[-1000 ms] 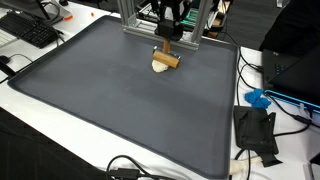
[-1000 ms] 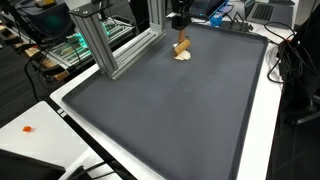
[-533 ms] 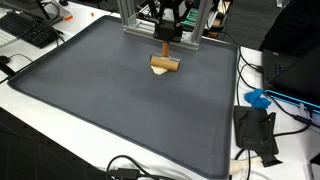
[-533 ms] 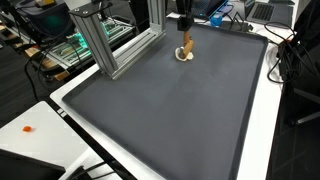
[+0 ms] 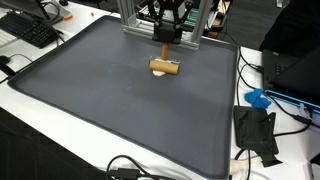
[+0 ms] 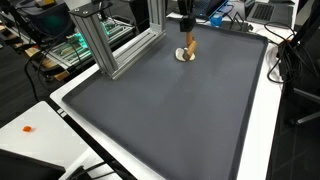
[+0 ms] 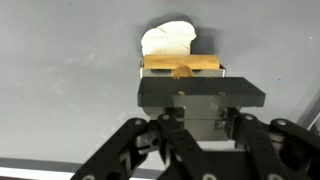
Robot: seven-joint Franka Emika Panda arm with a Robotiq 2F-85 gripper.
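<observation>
Item held: a wooden piece point(image 7: 182, 64), light brown. In the wrist view it shows as a short bar lying crosswise beyond the fingers point(image 7: 222, 70). The gripper point(image 7: 181, 68) is closed on its upright handle, above the crosswise bar. In both exterior views the wood hangs below the gripper point(image 5: 166, 38) and ends in a crosswise block point(image 5: 165, 67) low over the mat.

Directly at the block is a pale cream lump point(image 7: 168, 40), soft-edged and rounded, lying on the mat. In an exterior view the lump point(image 6: 182, 55) shows at the foot of the wood, touching it or very nearly; whether the wood bears on it cannot be told.

Position: both lie at the far end of a dark grey mat point(image 5: 120, 110) that covers most of the white counter point(image 5: 40, 95), near the foot of an aluminium profile frame point(image 6: 105, 45).

Surroundings, well apart from the wood: a black keyboard point(image 5: 30, 30) off one corner of the mat; a small blue object point(image 5: 258, 98) and a black device point(image 5: 255, 130) on the counter beside the mat's long edge; a black cable point(image 5: 130, 165) at the near edge.
</observation>
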